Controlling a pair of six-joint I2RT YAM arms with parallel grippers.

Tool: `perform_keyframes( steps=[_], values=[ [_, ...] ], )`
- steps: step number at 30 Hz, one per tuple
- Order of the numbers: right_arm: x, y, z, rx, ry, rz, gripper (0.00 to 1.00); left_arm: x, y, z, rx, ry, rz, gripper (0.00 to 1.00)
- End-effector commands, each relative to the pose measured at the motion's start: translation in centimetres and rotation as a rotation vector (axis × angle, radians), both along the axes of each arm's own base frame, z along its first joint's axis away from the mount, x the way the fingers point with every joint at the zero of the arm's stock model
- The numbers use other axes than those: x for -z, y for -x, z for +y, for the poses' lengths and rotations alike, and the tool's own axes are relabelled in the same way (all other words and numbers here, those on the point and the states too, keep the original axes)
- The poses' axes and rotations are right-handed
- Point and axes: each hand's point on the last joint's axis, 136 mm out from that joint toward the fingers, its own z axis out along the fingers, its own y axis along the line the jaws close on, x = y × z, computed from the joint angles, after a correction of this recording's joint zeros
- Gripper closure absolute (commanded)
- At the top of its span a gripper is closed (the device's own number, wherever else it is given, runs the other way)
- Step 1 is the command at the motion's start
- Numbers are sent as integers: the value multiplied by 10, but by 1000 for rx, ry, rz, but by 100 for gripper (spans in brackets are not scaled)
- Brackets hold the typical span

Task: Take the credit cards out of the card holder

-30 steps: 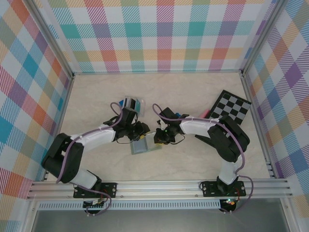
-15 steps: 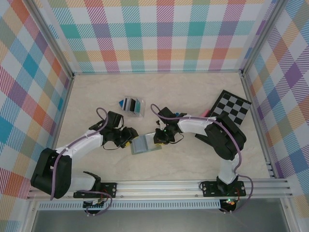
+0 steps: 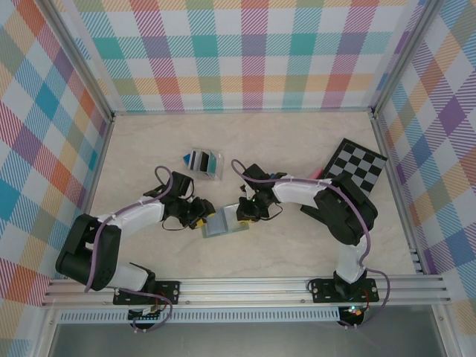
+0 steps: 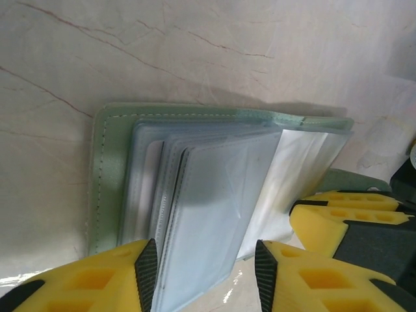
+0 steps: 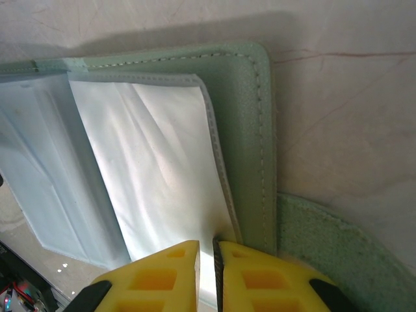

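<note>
Lying open near the middle of the desk (image 3: 297, 149), slightly toward its near edge, grey-green card holder (image 3: 222, 224), right gripper (image 5: 216, 250) pinched closed on the edge of a clear inner pocket, left gripper (image 4: 203, 260) with jaws apart around the fanned clear sleeves

Card stand (image 3: 203, 161) sits well left of checkerboard (image 3: 357, 165).
</note>
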Motion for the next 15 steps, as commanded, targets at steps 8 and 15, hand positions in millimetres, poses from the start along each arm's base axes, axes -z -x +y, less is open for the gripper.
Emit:
perform_keyframes(
  steps=[8, 15],
  values=[
    [14, 3, -3, -5, 43, 40, 84, -1, -7, -12, 18, 76, -26, 61],
    [15, 3, -3, -5, 46, 45, 84, -17, -12, -24, 30, 151, -63, 68]
  ],
)
